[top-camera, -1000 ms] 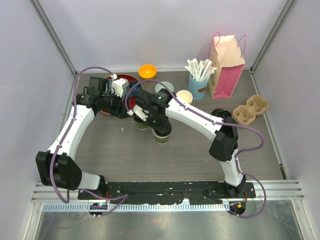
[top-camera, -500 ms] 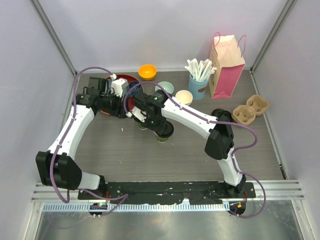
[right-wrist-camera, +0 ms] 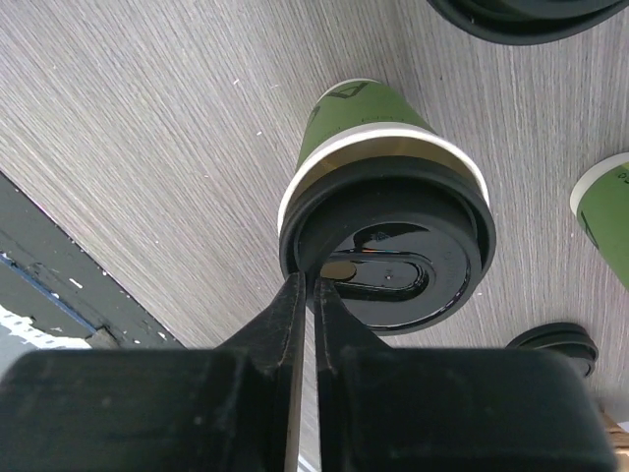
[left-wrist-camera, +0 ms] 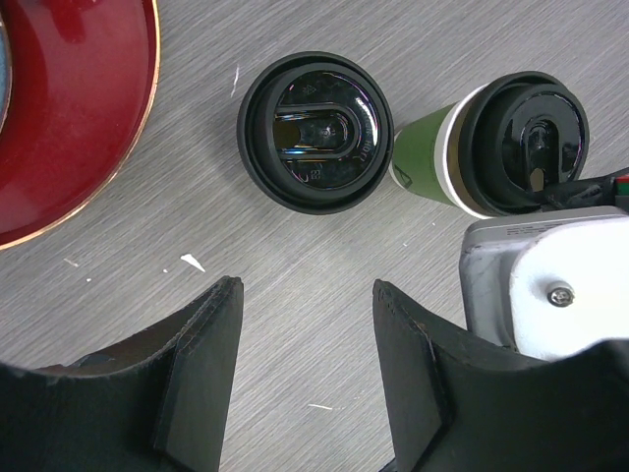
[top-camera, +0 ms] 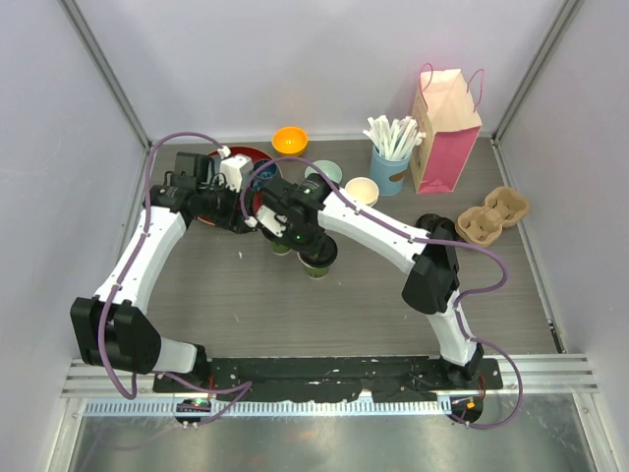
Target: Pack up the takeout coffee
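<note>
Right fingers (right-wrist-camera: 280, 329) closed, touching cup lid (right-wrist-camera: 393, 251).

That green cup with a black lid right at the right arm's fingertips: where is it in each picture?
Top external: the lidded cup sits just left of centre, mostly under the right arm.
Left wrist: the lidded cup is at upper right.
Right wrist: the lidded cup fills the centre.
Landmark: the second cup stands beside it in all three.
</note>
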Motion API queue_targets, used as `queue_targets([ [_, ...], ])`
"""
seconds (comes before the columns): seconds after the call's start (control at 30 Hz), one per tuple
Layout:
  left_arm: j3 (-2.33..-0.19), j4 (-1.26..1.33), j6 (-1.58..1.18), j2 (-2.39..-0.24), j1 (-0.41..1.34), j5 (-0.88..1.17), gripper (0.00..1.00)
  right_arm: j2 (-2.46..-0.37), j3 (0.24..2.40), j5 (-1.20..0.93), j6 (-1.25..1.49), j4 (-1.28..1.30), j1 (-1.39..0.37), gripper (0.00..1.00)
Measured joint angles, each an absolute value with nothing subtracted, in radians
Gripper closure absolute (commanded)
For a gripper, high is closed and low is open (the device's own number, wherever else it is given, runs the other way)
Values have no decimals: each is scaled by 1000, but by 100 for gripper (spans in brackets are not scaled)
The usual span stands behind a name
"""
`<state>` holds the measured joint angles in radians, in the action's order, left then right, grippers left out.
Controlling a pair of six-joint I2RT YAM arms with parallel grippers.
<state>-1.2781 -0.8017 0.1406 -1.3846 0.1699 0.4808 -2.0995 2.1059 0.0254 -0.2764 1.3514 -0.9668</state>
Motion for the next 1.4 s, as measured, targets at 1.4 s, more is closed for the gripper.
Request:
queue_targets([
  [1.4, -1278, -802, 145, -1385, 169, 491, 41, -2127, 2148, -125, -338, 1361, -903, 99],
])
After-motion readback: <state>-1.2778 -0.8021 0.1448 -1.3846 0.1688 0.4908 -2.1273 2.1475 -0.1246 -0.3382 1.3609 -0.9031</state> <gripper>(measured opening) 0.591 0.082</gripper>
